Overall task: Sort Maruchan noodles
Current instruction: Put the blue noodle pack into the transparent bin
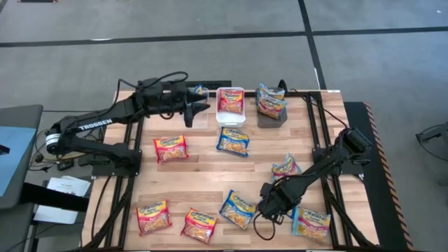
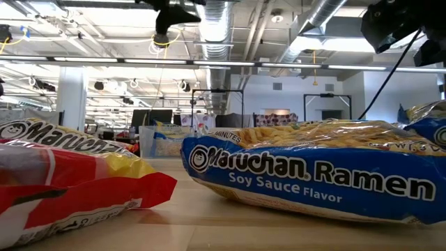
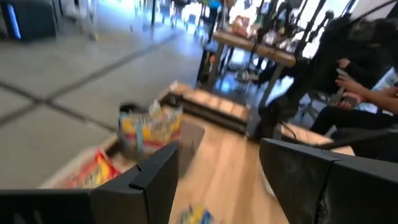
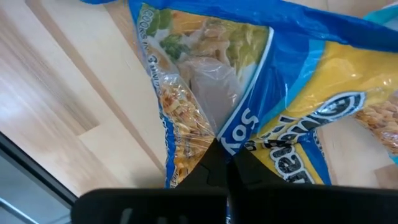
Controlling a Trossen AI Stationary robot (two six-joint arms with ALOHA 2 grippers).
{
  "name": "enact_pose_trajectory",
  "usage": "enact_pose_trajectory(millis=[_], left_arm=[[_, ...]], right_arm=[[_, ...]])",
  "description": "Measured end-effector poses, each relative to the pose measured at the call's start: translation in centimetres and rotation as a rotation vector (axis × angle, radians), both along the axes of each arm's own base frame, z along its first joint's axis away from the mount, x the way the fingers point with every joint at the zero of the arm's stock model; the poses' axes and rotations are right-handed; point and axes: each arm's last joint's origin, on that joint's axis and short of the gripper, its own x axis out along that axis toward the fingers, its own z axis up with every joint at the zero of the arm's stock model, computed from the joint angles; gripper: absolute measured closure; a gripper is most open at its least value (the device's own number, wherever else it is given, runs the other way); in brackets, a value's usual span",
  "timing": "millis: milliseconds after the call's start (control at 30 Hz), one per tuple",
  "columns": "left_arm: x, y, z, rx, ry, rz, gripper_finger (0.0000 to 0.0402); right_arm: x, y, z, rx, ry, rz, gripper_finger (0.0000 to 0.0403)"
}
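Right gripper fingers pinched a blue Soy Sauce packet; it needed lifting clear before carrying. Left gripper fingers were spread, empty.

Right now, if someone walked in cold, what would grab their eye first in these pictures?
The ramen packets scattered over the wooden table, red ones and blue ones. At the near edge the right gripper is shut on a blue soy sauce packet. At the far edge the left gripper hangs open by three bins, the grey bin already holding packets.
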Motion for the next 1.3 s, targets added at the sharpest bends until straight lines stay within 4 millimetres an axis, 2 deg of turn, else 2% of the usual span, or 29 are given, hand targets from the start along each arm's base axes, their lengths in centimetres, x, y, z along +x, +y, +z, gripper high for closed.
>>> enact_pose_trajectory(millis=[233,500,767,1100,1300], left_arm=[[-0.4,0.3,-1.3,-0.096,0.113,0.02,0.0192],[-0.4,0.1,-1.6,-0.183,0.126,-0.019,0.0192],[-0.4,0.1,-1.6,-0.198,0.12,-0.036,0.0192],[-1.1,1.6,-1.6,-0.254,0.099,-0.024,0.0192],[-0.1,2.1,-2.7,-0.316,0.132,-0.047,0.0192]], right_arm=[[0.8,-0.1,2.2,-0.024,-0.036,0.002,0.04],[1.5,-0.9,4.4,-0.085,-0.068,0.029,0.04],[3.2,-3.5,5.8,-0.153,-0.113,0.1,0.04],[5.0,-6.7,8.6,-0.27,-0.185,0.185,0.04],[5.8,-8.6,9.4,-0.329,-0.21,0.244,0.04]])
